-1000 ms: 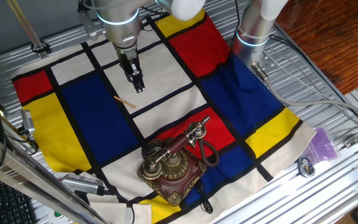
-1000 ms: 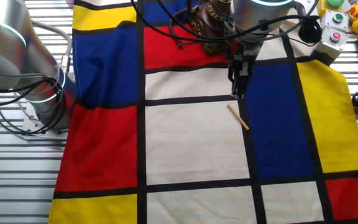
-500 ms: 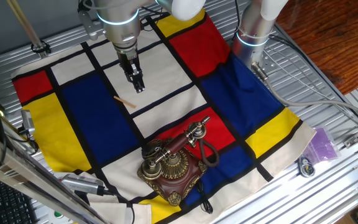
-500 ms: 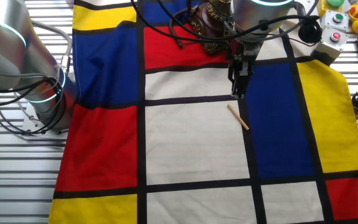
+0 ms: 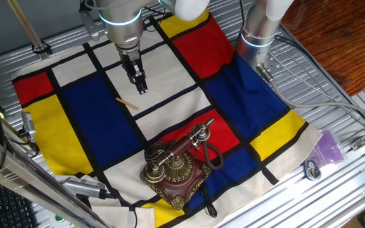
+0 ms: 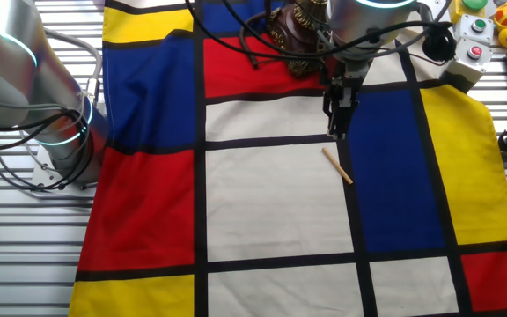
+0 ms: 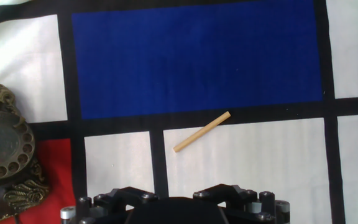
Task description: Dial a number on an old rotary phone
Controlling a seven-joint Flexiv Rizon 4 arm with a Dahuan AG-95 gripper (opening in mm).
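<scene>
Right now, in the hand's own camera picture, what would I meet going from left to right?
Old rotary phone at the left edge → small wooden stick lying on the checked cloth.

You've got a colour-block cloth over the slatted table, a small wooden stick lying on it, and a purple bag at the right edge.

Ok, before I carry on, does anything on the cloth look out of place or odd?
One thing: a small wooden stick lies loose on the cloth, on a black stripe near the gripper and apart from the old rotary phone. The phone stands upright, handset on its cradle. Nothing looks spilled or damaged.
</scene>
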